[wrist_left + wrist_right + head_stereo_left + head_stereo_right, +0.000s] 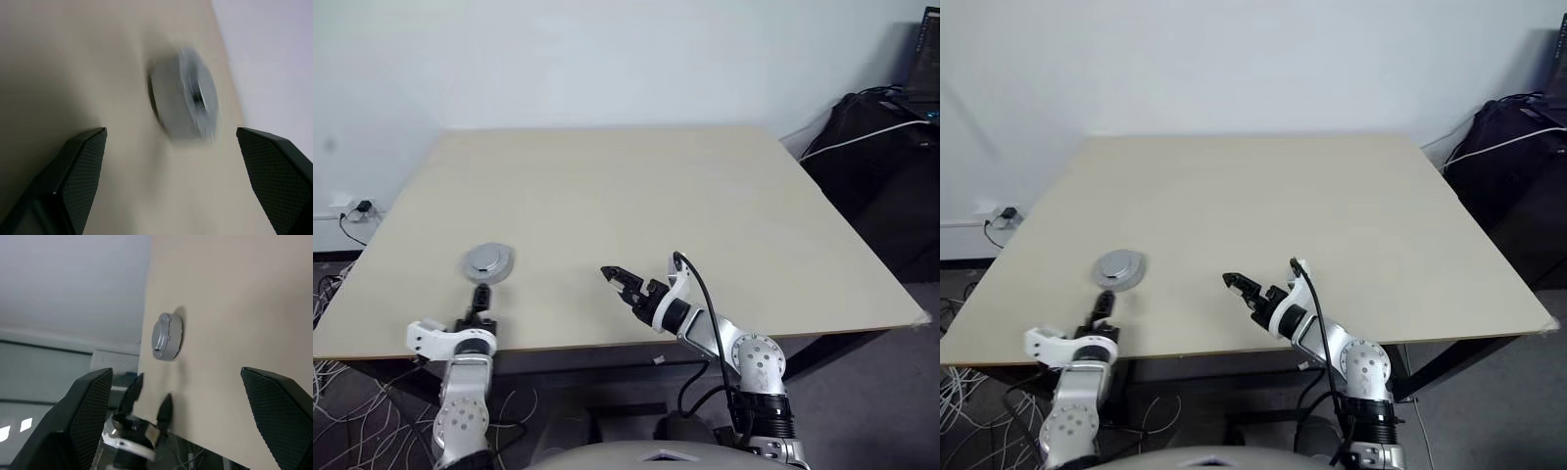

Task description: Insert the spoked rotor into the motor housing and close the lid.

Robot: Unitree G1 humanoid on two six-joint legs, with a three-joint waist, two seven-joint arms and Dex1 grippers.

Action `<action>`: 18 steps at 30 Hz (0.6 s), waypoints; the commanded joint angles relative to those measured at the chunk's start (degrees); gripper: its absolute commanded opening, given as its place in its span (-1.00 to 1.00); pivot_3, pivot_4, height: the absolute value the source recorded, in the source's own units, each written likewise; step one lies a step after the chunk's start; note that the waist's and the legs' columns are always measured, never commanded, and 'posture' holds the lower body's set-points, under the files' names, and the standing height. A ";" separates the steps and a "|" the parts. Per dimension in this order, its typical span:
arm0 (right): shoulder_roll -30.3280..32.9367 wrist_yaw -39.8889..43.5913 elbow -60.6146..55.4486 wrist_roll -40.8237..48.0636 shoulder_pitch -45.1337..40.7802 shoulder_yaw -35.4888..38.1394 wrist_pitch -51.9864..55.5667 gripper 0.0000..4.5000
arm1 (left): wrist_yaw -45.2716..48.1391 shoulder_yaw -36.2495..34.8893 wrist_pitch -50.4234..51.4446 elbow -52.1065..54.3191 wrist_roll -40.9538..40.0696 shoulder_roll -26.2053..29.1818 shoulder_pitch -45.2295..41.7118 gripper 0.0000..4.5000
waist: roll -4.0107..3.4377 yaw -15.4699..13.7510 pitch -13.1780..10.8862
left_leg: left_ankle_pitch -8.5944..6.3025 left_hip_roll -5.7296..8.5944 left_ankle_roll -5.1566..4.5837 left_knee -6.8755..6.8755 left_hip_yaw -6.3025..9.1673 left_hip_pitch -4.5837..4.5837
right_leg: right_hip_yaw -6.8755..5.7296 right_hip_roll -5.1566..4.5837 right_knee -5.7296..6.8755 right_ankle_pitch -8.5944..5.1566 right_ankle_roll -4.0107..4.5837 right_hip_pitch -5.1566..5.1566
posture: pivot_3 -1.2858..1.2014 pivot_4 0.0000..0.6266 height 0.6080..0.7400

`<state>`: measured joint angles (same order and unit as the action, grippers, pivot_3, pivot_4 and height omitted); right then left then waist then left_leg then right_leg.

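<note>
From the head camera I see a round, flat silver-grey metal puck, the motor housing with its lid (489, 260) on top, lying alone on the pale beige table (705, 215) near the front left corner. My left gripper (481, 297) sits just in front of it, close to the table's near edge, apart from it. My right gripper (616, 280) hangs over the front middle of the table, black fingers pointing toward the left, well apart from the housing and carrying nothing.

Through the left wrist camera, the two black fingers (78, 171) stand wide apart and empty, the closed housing (188, 100) blurred on the table beyond them.

Through the right wrist camera, that gripper's fingers (85, 416) are likewise spread wide with nothing between them; past them the grey housing (166, 338) rests on the table near its edge, the left gripper (149, 404) just beside it, not touching.
</note>
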<state>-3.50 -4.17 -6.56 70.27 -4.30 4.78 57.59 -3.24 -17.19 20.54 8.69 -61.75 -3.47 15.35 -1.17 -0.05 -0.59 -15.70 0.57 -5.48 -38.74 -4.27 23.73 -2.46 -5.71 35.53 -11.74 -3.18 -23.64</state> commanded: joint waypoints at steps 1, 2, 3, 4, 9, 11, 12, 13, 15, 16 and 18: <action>2.04 3.55 -4.58 -4.82 0.63 -2.18 -2.64 1.00 | 7.49 9.82 5.93 3.51 2.58 0.47 0.44 0.99 | 0.02 -0.15 -0.04 | 0.00 0.01 -0.01 0.00 -0.03 0.02 | -0.02 0.04 0.00 0.00 0.00 0.00 | 0.03 -1.00 1.00; 3.07 4.72 -5.83 -7.23 1.23 -3.35 -3.83 1.00 | 9.93 11.62 5.73 4.63 4.80 1.94 0.36 0.99 | 0.07 -0.07 -0.07 | 0.00 0.00 -0.01 0.00 -0.06 0.03 | -0.02 0.07 -0.02 0.00 -0.01 -0.01 | 0.03 -1.00 1.00; 4.77 6.00 -7.51 -11.00 1.97 -5.30 -5.71 1.00 | 12.31 13.65 4.91 5.60 7.77 3.62 0.13 0.99 | 0.14 0.12 -0.12 | 0.00 -0.02 -0.01 0.00 -0.06 0.03 | 0.02 0.06 -0.03 0.00 -0.02 -0.02 | 0.03 -1.00 1.00; 5.91 7.02 -8.63 -13.76 2.53 -6.69 -7.14 1.00 | 13.95 14.97 4.27 6.15 9.89 4.67 -0.02 0.99 | 0.22 0.42 -0.17 | -0.01 -0.06 -0.01 0.00 -0.05 0.04 | 0.04 0.05 -0.03 0.01 -0.04 -0.06 | 0.03 -1.00 1.00; 10.61 12.79 -14.07 -30.19 8.83 -11.83 -22.69 1.00 | 22.44 22.44 -5.46 5.65 26.20 11.38 -1.13 0.99 | 0.22 0.92 -0.15 | 0.17 -0.13 0.29 0.69 -0.10 -0.14 | 0.10 0.22 -0.08 -0.12 0.19 -0.24 | 0.03 -1.00 1.00; 12.15 13.73 -14.87 -36.39 10.88 -13.55 -28.12 1.00 | 24.27 23.34 -8.71 4.90 29.43 11.71 -1.16 0.99 | 0.23 0.73 -0.16 | 0.22 -0.14 0.40 0.88 -0.09 -0.12 | 0.09 0.28 -0.08 -0.22 0.35 -0.36 | 0.03 -1.00 1.00; 12.58 13.82 -14.92 -40.36 12.25 -14.23 -32.59 1.00 | 25.01 23.64 -10.47 4.51 31.04 11.71 -1.21 0.99 | 0.23 0.68 -0.16 | 0.21 -0.15 0.43 0.88 -0.09 -0.05 | 0.08 0.34 -0.08 -0.25 0.38 -0.42 | 0.03 -1.00 1.00; 13.15 14.21 -14.63 -44.24 13.44 -15.00 -37.12 1.00 | 26.10 24.08 -13.47 3.80 33.35 11.75 -1.30 0.99 | 0.24 0.62 -0.16 | 0.22 -0.14 0.44 0.88 -0.09 -0.01 | 0.09 0.37 -0.08 -0.26 0.38 -0.46 | 0.03 -1.00 1.00; 15.02 14.85 -13.22 -51.29 15.20 -16.63 -43.64 1.00 | 28.19 25.56 -20.15 1.65 39.21 12.59 -1.50 0.99 | 0.26 0.60 -0.18 | 0.22 -0.12 0.44 0.86 -0.10 -0.01 | 0.08 0.47 -0.07 -0.28 0.36 -0.45 | 0.03 -1.00 1.00; 16.10 15.27 -12.23 -54.32 15.91 -17.42 -46.20 1.00 | 29.10 26.45 -23.84 0.41 42.38 13.24 -1.52 0.99 | 0.28 0.60 -0.19 | 0.22 -0.11 0.43 0.84 -0.12 -0.03 | 0.09 0.46 -0.07 -0.28 0.35 -0.43 | 0.03 -1.00 1.00; 17.76 15.69 -10.30 -59.48 17.07 -18.62 -50.90 1.00 | 29.85 27.27 -28.75 -1.32 46.04 13.53 -1.37 0.99 | 0.36 0.59 -0.23 | 0.19 -0.09 0.40 0.79 -0.14 -0.14 | 0.09 0.41 -0.08 -0.29 0.34 -0.28 | 0.03 -1.00 1.00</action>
<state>13.96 10.86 -17.21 14.85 12.76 -12.98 11.47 25.43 9.11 -3.28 7.75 -18.92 9.93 14.54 -0.81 0.53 -0.82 -15.51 0.48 -5.09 -37.96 -4.40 23.54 -2.38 -5.38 35.44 -12.03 -2.85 -23.85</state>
